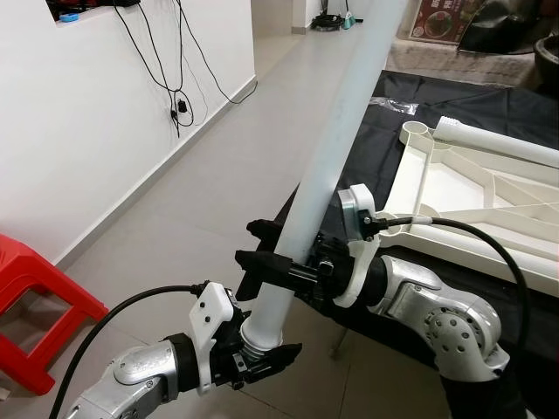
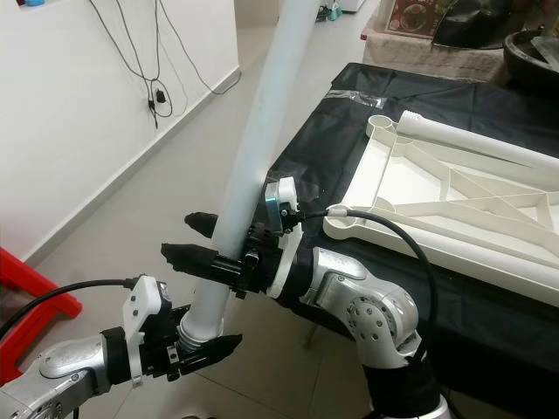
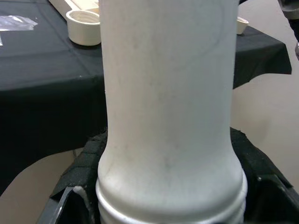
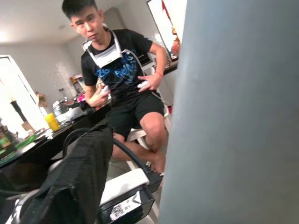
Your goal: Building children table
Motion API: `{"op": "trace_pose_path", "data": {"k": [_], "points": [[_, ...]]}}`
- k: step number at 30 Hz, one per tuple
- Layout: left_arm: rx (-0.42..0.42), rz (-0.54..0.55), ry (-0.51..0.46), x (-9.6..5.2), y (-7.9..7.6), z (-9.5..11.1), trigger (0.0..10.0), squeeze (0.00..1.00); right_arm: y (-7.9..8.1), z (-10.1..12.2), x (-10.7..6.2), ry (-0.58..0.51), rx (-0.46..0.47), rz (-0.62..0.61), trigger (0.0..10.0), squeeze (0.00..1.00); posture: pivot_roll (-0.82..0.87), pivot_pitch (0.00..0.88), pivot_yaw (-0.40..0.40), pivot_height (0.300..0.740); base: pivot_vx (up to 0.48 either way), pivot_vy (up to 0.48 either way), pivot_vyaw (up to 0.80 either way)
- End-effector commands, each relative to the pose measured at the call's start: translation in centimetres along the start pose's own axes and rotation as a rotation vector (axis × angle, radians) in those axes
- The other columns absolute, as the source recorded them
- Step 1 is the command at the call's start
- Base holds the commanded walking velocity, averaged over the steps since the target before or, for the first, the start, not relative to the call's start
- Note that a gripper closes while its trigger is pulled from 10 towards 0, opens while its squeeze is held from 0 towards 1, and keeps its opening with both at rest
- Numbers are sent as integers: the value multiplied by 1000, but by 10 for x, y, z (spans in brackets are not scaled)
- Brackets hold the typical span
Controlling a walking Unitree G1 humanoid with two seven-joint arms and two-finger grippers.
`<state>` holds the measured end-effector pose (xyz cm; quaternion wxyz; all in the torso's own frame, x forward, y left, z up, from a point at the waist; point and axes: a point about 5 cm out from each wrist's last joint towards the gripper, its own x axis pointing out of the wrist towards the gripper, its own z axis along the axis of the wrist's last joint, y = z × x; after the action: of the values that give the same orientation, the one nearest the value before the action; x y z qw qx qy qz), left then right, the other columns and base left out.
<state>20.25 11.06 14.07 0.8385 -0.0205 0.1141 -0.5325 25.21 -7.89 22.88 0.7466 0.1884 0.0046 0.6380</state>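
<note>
Table leg, a long white tube slanting up the middle of the frame, is held by the left gripper, jaws clenched on it, the right gripper open around it, so next it likely goes into a round socket of the upside-down tabletop at the right.

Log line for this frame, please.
left gripper: grips table leg threaded end | right gripper: open around leg higher | tabletop: upside down on black cloth

Left end effector clamped low, right end effector open around the leg above
</note>
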Motion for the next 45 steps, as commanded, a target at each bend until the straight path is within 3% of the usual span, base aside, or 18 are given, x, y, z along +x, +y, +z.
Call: {"op": "trace_pose_path", "data": {"k": [1, 2, 5, 6, 22, 23, 30, 31, 32, 36, 38, 39, 40, 41, 43, 45], "points": [[3, -42, 21, 1, -6, -2, 10000, 0, 8, -5, 5, 24, 11, 60, 4980, 0, 115, 136, 12, 740, 0, 0, 0], [2, -42, 22, 0, -6, -1, 10000, 0, 9, -6, 5, 33, 11, 66, 1608, 0, 113, 137, 12, 740, 0, 0, 0], [2, -41, 23, 0, -5, -1, 10000, 0, 9, -6, 5, 37, 11, 70, 1608, 0, 112, 136, 12, 740, 0, 0, 0], [-2, -40, 21, 0, -5, -1, 10000, 0, 10, -7, 5, 43, 13, 76, 0, 0, 113, 137, 13, 740, 0, 0, 0], [-53, -26, 42, 2, -7, -4, 10000, 0, 12, -9, 4, 55, 23, 92, 0, 0, 116, 133, 10, 740, 0, 0, 0], [-53, -22, 46, 2, -6, -4, 10000, 1000, 11, -8, 3, 54, 21, 93, 0, 0, 115, 131, 14, 740, 0, 0, 0], [-44, 12, 46, 2, -4, -7, 10000, 1000, 1, 3, -4, 32, -24, 35, 0, 0, 116, 117, 10, 740, 0, 0, 0], [-36, 35, 44, 2, -3, -8, 10000, 412, -5, 7, -8, 23, -44, 0, 0, 0, 114, 114, 11, 740, 0, 0, 0], [-32, 50, 42, 2, -2, -8, 10000, 0, -8, 10, -10, 17, -56, -22, 0, 0, 114, 114, 11, 740, 0, 0, 0], [-24, 80, 29, 2, 0, -8, 10000, 0, -16, 15, -15, 3, -85, -87, 0, 0, 114, 108, 8, 740, 0, 0, 0], [-5, 169, -24, 4, 5, -4, 10000, 0, -41, 31, -28, -59, -181, -296, 0, 0, 114, 100, 10, 740, 0, 0, 0], [-5, 169, -24, 4, 5, -4, 10000, 0, -41, 31, -28, -59, -181, -296, 0, 0, 114, 100, 10, 740, 0, 0, 0], [7, 234, -51, 5, 10, -1, 10000, 0, -54, 41, -35, -111, -221, -419, 0, 0, 115, 95, 6, 740, 0, 0, 0], [7, 234, -51, 5, 10, -1, 10000, 0, -54, 41, -35, -111, -221, -419, 0, 0, 115, 95, 6, 740, 0, 0, 0], [26, 316, -81, 5, 15, 3, 10000, 0, -71, 58, -47, -218, -277, -618, 0, 0, 113, 91, 8, 740, 0, 0, 0], [39, 335, -93, 5, 17, 5, 10000, 0, -75, 63, -51, -251, -296, -671, 0, 0, 112, 89, 8, 740, 0, 0, 0]]}}
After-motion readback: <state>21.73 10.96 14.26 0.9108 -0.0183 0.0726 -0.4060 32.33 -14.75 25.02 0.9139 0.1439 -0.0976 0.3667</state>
